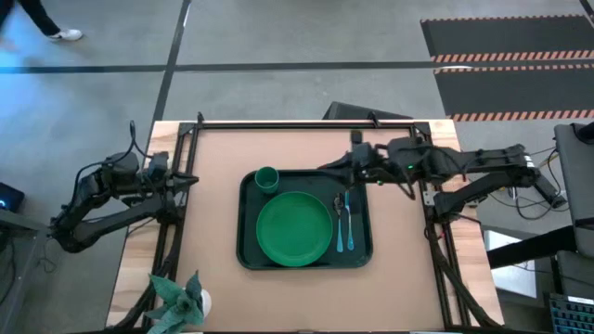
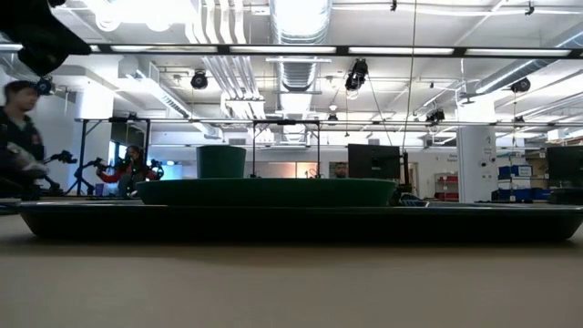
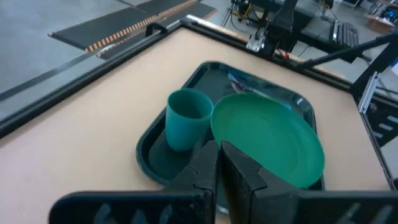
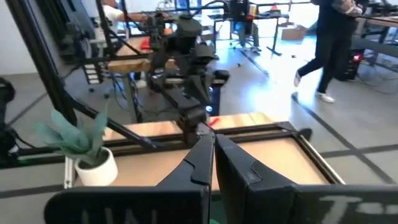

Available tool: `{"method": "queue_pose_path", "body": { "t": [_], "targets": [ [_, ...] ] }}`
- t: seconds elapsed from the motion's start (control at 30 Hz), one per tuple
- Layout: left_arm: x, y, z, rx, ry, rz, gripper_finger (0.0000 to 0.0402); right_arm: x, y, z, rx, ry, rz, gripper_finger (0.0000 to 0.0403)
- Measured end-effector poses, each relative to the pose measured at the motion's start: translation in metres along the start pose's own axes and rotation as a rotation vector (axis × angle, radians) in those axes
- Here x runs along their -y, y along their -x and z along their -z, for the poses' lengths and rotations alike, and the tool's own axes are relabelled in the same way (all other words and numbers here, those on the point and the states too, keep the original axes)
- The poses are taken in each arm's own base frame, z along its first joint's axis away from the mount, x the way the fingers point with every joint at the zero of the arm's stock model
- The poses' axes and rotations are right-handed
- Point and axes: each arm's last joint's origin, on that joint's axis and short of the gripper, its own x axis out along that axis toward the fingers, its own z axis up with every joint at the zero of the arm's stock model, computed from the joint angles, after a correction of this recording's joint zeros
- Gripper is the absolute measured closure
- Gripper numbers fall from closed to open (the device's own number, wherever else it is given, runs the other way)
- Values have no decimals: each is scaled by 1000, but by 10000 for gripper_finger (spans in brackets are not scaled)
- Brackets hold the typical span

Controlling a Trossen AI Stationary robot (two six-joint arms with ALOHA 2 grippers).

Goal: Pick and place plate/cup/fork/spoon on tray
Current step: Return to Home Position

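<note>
Right hand [image 1: 327, 170], fingers pressed together, hangs over the tray's [image 1: 247, 255] far edge; left hand [image 1: 190, 179], also pressed together, waits at the desk's [image 1: 213, 148] left side. Plate [image 1: 294, 228], cup [image 1: 266, 178], fork [image 1: 339, 218] and spoon [image 1: 348, 221] lie on the tray.

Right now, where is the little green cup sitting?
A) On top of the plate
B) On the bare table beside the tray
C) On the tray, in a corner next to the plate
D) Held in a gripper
C: the high view shows the cup standing upright in a corner of the tray, just beside the plate, with neither gripper touching it.
</note>
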Motion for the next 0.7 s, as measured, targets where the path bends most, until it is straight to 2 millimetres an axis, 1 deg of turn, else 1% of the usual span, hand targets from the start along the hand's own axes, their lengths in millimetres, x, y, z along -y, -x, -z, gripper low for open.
{"method": "queue_pose_path", "body": {
  "t": [0.1, 0.17, 0.37, 0.5, 0.63, 0.7],
  "targets": [
    [0, 6, 7, -21, 4, -4, 402, 2, 12, 6, -10, 17, 8, 394],
    [1, 13, 9, -17, 5, -3, 402, 4, 17, 14, -24, 20, 9, 394],
    [5, 36, 10, 87, 12, 18, 402, 13, 40, 48, -45, -16, 112, 394],
    [7, 46, 8, 135, 14, 29, 402, 18, 59, 70, 3, -12, 113, 394],
    [8, 47, 3, 138, 29, 33, 402, 23, 82, 90, 44, -33, 115, 394],
    [8, 46, 3, 132, 30, 31, 402, 26, 91, 103, 41, -46, 131, 394]
  ]
}}
